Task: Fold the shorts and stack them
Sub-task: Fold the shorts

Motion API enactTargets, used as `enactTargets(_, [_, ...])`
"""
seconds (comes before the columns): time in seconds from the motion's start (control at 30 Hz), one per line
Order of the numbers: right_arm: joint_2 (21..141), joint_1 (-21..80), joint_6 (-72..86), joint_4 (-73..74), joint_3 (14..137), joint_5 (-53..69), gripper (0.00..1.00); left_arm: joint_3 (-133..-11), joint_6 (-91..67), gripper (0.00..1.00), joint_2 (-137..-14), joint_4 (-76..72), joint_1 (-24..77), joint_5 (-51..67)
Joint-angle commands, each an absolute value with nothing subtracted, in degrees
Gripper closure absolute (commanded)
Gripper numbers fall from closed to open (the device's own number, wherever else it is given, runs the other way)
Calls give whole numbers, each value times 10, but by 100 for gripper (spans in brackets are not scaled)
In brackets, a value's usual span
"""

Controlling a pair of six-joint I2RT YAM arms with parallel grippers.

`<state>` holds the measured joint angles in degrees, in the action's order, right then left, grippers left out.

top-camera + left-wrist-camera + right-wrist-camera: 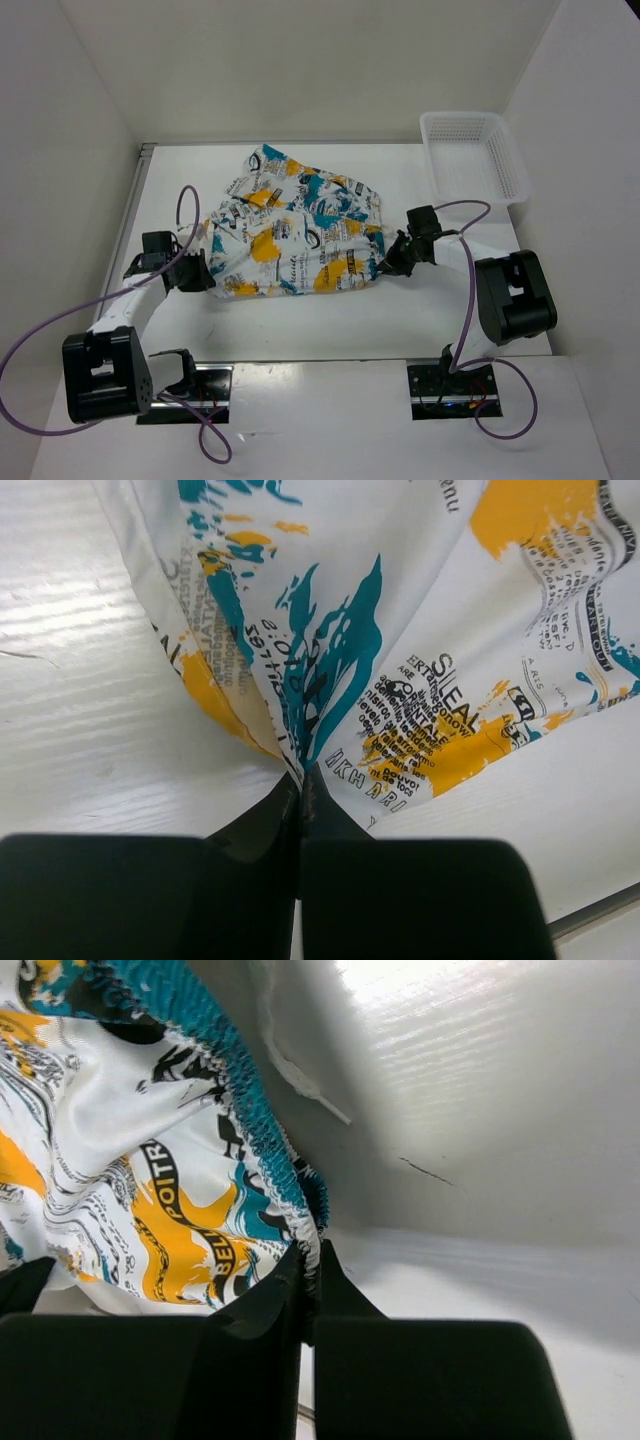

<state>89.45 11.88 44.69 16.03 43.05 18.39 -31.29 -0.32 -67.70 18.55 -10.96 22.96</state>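
Note:
The shorts (pixel 295 225), white cloth printed with teal, orange and black lettering, lie spread and rumpled on the white table between my two arms. My left gripper (pixel 205 276) is shut on the cloth's near left edge; in the left wrist view the fabric (pixel 330 670) gathers into a pinch between the black fingers (pixel 301 780). At the right side my right gripper (pixel 385 262) is shut on the teal elastic waistband (pixel 262 1130), which runs down into its closed jaws (pixel 310 1260).
A white plastic mesh basket (pixel 472 155) stands at the back right corner. White walls enclose the table on the left, back and right. Purple cables loop from both arms near the front edge.

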Motion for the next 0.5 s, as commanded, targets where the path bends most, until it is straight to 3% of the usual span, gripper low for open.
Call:
enactTargets(0.0, [861,124,424,166,467,149,100,-347,0,100,-641,200,-110,213])
enactTargets(0.27, [784,124,375,228,551,122,100,-467,0,100,-681,206,-115,265])
enactTargets(0.47, [784,124,336,286,719,110,100,-641,0,100,-756,233,-127,349])
